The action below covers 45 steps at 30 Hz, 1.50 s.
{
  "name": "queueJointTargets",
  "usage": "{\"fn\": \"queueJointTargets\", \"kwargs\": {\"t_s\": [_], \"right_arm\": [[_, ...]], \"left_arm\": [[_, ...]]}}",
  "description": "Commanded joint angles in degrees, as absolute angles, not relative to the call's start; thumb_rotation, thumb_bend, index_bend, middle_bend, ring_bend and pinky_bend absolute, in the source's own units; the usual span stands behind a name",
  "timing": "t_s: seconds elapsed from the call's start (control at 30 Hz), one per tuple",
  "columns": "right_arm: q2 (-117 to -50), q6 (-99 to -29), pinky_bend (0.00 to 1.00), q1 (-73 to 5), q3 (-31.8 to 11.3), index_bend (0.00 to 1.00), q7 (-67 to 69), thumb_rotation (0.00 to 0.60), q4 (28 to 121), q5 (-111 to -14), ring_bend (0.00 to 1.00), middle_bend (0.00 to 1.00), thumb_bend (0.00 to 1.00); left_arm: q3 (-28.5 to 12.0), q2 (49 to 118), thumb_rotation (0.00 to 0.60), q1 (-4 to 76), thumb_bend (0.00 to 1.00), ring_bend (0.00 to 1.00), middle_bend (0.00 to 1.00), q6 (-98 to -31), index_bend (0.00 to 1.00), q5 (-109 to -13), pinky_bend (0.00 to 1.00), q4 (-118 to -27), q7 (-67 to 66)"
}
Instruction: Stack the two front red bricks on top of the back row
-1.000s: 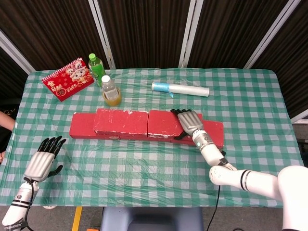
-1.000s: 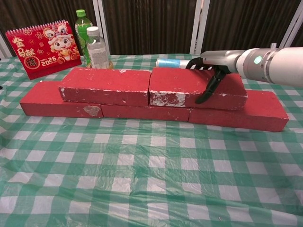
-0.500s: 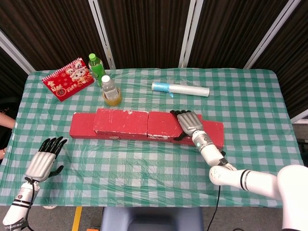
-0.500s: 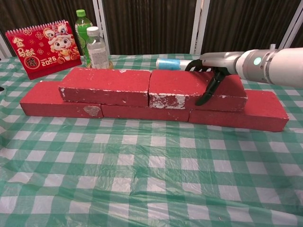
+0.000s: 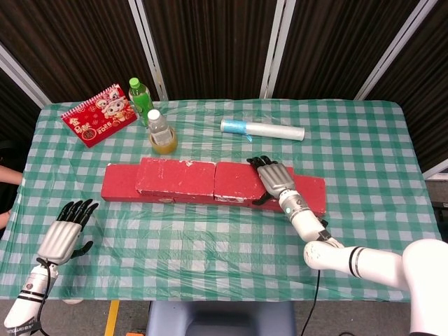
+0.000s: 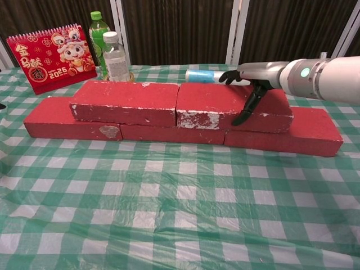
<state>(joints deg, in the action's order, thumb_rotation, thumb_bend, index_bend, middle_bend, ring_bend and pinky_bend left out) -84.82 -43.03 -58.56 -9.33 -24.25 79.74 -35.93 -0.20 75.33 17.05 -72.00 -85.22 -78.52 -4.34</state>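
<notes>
Little has shifted over the last second: the right hand (image 6: 247, 90) has edged slightly leftward along the top of the right upper red brick (image 6: 225, 107), and its fingers seem to have lifted a touch, while the left hand (image 5: 64, 235) has stayed still near the near-left corner of the green-and-white checked tablecloth (image 5: 210, 238). That right hand lies palm-down over the right end of the brick, with its thumb hooked down the front face and the fingers spread over the top; it looks like a light clasp or a parting touch, and whether it truly grips the brick I cannot tell. The left hand hangs free with fingers apart, holding nothing. Both front bricks now sit as a second layer, the left upper red brick (image 6: 126, 101) butted against the right one, on the back row of red bricks (image 6: 281, 138), which shows at either end beneath them. Judged from this, the stacking is essentially done and only letting go and drawing clear seems to remain. Behind stand a green-capped bottle (image 5: 140, 98), a white-capped clear bottle on a yellowish roll of tape, a red desk calendar (image 5: 98, 115) and a white plastic roll (image 5: 264, 129), well apart from the work.
</notes>
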Motion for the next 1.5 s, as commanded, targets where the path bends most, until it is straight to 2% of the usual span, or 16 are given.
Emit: {"fn": "queueJointTargets", "kwargs": {"t_s": [0.03, 0.47, 0.83, 1.07, 1.23, 1.37, 1.43, 1.5], "right_arm": [[-84.7, -42.9, 0.31, -58.6, -9.3, 0.00, -24.1, 0.600, 79.8, -35.8, 0.07, 0.14, 0.14], [-84.4, -42.3, 0.27, -58.9, -8.7, 0.00, -23.8, 0.600, 79.8, -35.7, 0.03, 0.08, 0.14], [-83.8, -42.9, 0.22, -59.4, -8.3, 0.00, -25.0, 0.600, 80.7, -33.5, 0.00, 0.02, 0.09], [-76.7, -47.5, 0.17, -55.1, -8.8, 0.00, -20.9, 0.600, 89.5, -40.1, 0.00, 0.00, 0.06], [-70.0, -51.5, 0.11, -49.4, -6.7, 0.00, -17.1, 0.600, 94.4, -48.7, 0.00, 0.00, 0.06], [-65.8, -54.8, 0.06, -43.8, -3.8, 0.13, -12.9, 0.600, 94.8, -55.9, 0.00, 0.00, 0.06], [-64.9, -55.7, 0.05, -41.6, -2.8, 0.22, -10.7, 0.600, 93.6, -58.0, 0.00, 0.00, 0.06], [-64.7, -55.9, 0.04, -39.6, -1.8, 0.26, -8.1, 0.600, 91.4, -60.0, 0.00, 0.00, 0.06]], "left_arm": [[-0.2, 75.3, 0.600, 17.1, 0.29, 0.00, 0.04, -71.9, 0.00, -85.2, 0.06, -78.5, -4.3], [-0.2, 75.3, 0.600, 17.1, 0.29, 0.00, 0.04, -71.8, 0.00, -85.3, 0.06, -78.4, -3.9], [-0.2, 75.3, 0.600, 17.1, 0.29, 0.00, 0.04, -71.9, 0.00, -85.4, 0.06, -78.4, -3.8], [0.0, 75.0, 0.600, 16.8, 0.29, 0.00, 0.04, -73.0, 0.00, -86.1, 0.06, -79.0, -3.9], [0.1, 74.8, 0.600, 16.5, 0.29, 0.00, 0.05, -73.6, 0.00, -86.4, 0.06, -79.4, -4.2], [0.2, 74.8, 0.600, 16.5, 0.29, 0.00, 0.05, -73.7, 0.00, -86.5, 0.06, -79.6, -4.5], [0.2, 74.8, 0.600, 16.4, 0.29, 0.00, 0.05, -73.7, 0.00, -86.5, 0.06, -79.7, -4.8], [0.1, 74.9, 0.600, 16.4, 0.29, 0.00, 0.05, -73.8, 0.00, -86.5, 0.06, -79.8, -5.0]]}}
